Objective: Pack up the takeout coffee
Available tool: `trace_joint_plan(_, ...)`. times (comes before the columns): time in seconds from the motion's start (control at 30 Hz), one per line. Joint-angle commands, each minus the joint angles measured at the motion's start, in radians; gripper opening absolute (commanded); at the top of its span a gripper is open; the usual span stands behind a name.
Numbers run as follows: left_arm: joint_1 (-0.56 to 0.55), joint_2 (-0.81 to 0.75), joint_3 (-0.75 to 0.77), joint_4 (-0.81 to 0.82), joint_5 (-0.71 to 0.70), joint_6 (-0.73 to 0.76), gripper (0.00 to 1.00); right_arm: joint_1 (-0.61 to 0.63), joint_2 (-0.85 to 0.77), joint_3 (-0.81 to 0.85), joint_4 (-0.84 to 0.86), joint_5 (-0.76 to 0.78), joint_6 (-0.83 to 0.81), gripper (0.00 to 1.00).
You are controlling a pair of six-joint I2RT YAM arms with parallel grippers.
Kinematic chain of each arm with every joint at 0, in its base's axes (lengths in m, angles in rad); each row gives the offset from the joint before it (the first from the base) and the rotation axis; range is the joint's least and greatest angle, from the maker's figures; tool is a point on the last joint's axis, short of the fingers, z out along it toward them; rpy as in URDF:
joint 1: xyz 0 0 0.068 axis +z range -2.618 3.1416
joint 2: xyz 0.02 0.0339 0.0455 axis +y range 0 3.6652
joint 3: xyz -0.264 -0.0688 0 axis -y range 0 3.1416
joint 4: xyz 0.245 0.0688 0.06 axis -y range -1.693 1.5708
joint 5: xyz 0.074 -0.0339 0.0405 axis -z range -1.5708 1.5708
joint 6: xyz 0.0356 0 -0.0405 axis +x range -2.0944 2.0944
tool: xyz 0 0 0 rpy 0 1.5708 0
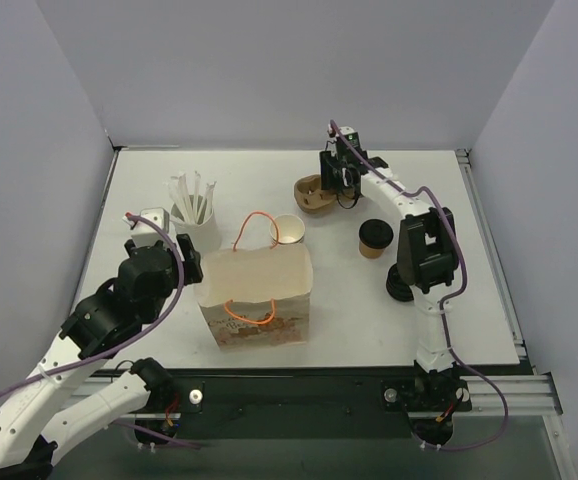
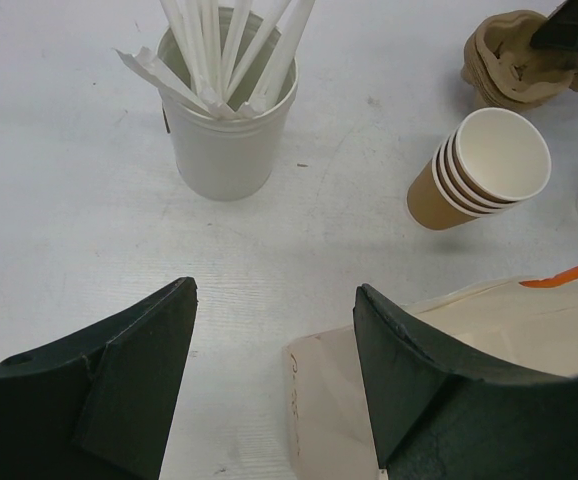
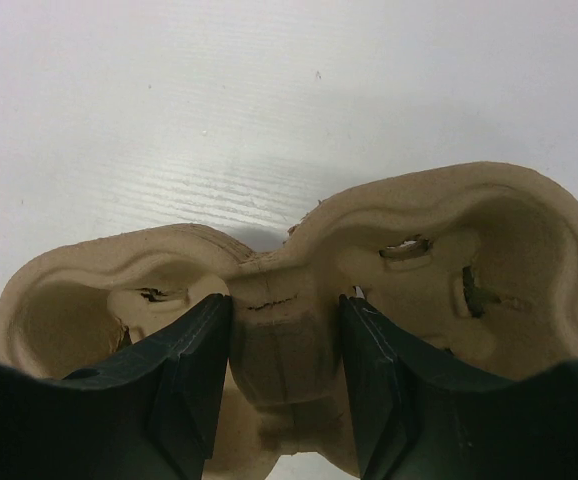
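Top view: the right gripper (image 1: 341,182) is down on the pulp carrier (image 1: 312,196), far out on the table (image 1: 489,300). The coffee (image 1: 373,238) stands upright near those fingers, on their base-ward side and apart from the carrier. The bag (image 1: 259,295) stands open, well off to the fingers' left

Left wrist view: the left gripper (image 2: 274,290) hangs wide open, holding nothing. A pot of straws (image 2: 227,140) is ahead of its fingers, the cup stack (image 2: 484,170) is ahead to their right, and a bag corner lies beneath the right finger

Right wrist view: the fingers (image 3: 194,390) are drawn in on the carrier's middle ridge, one on each side and apparently touching it. The coffee is out of this view

The step looks like shifting the carrier on the table. It should go best with the pinch centred on the ridge so the tray stays level. The squeeze should be light, since the pulp already shows small tears there

The coffee is a small tan paper cup under a round black lid that appears seated. Its contents cannot be seen, and it probably wants level handling
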Motion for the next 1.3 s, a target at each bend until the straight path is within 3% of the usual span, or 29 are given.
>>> trace_joint_plan(0.0, 0.004, 0.011, 0.004, 0.057, 0.008, 0.013, 0.74, 0.002, -0.081, -0.003, 0.038, 0.039, 0.033, 0.39)
trace_joint_plan(0.3, 0.004, 0.032, 0.005, 0.085, 0.026, 0.014, 0.74, -0.001, -0.038, 0.085, -0.139, 0.157, 0.145, 0.41)
trace_joint_plan(0.57, 0.004, 0.023, 0.005, 0.079, 0.031, 0.013, 0.74, -0.004, -0.044, 0.092, -0.190, 0.171, 0.168, 0.46)
trace_joint_plan(0.77, 0.004, 0.011, -0.007, 0.077, 0.034, 0.004, 0.74, -0.007, -0.049, 0.054, -0.199, 0.168, 0.185, 0.40)
trace_joint_plan(0.93, 0.004, 0.011, -0.009, 0.076, 0.034, -0.001, 0.74, -0.015, -0.062, 0.052, -0.205, 0.157, 0.205, 0.50)
trace_joint_plan(1.07, 0.004, 0.011, -0.015, 0.085, 0.034, -0.001, 0.74, -0.027, -0.075, 0.048, -0.224, 0.146, 0.236, 0.38)
trace_joint_plan(1.13, 0.004, 0.012, -0.018, 0.088, 0.035, 0.002, 0.74, -0.029, -0.081, 0.037, -0.225, 0.155, 0.228, 0.38)
trace_joint_plan(1.27, 0.004, 0.023, -0.018, 0.094, 0.034, 0.013, 0.74, -0.029, -0.073, 0.034, -0.224, 0.137, 0.130, 0.49)
